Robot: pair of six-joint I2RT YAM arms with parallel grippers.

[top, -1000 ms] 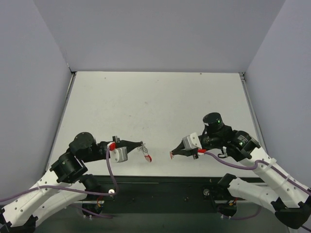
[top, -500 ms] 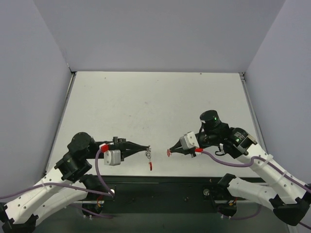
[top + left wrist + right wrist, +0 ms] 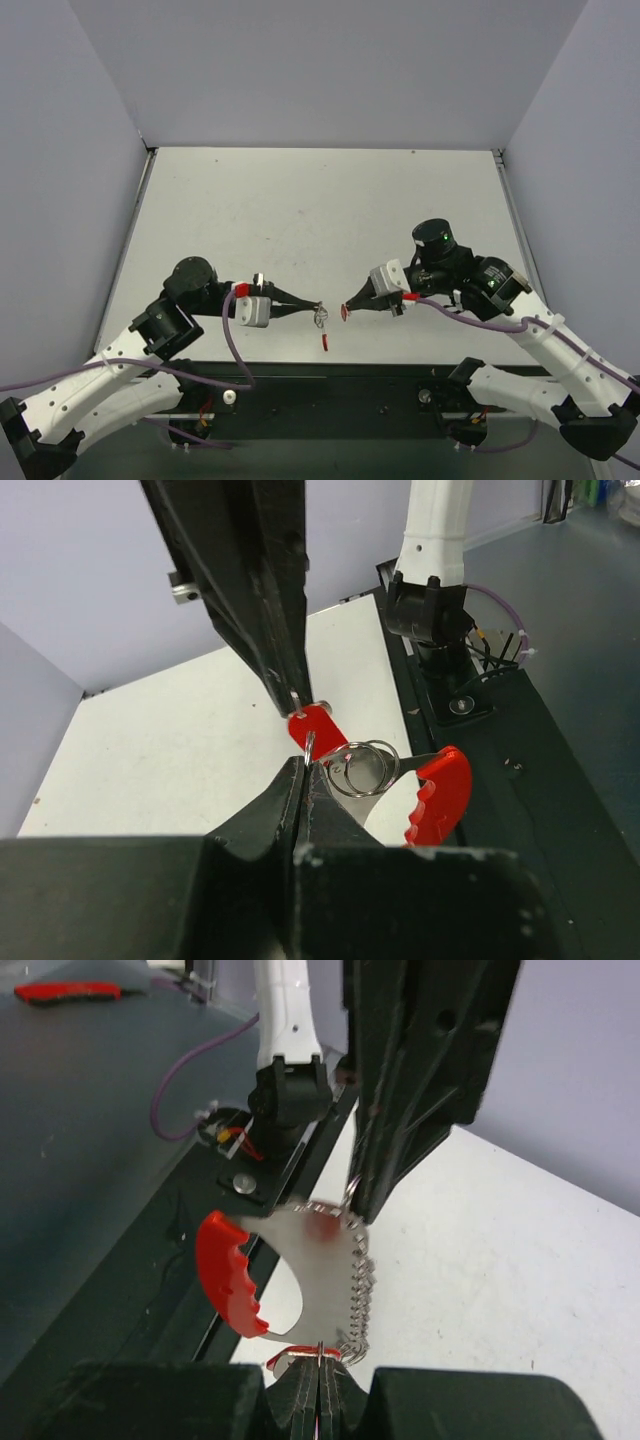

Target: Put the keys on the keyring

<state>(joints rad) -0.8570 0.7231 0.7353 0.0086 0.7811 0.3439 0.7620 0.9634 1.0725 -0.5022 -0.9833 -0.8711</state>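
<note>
On the left, the black two-finger left gripper [image 3: 316, 306] reaches rightward over the near part of the flat white table [image 3: 300, 200]. Its jaws are pressed together on the keyring [image 3: 365, 769], a thin loop that is part grey-silver metal band strung with small silver rings and part bright red plastic arc [image 3: 441, 794]. The loop hangs from the fingertips, clear of the table, with the red arc at its lower end in the overhead view. Just right of it, near the middle of the table's near edge, is the key [image 3: 316, 726], a tiny silver metal piece with a small red plastic tag. The tag sits right beside the keyring's silver rings; whether it touches them or is threaded on cannot be told. The black right gripper [image 3: 346, 309] points leftward, nearly tip to tip with the left one, and its jaws are closed tight on that red tag, holding the key off the table. Behind it the right arm's white links run off toward the lower right.
</note>
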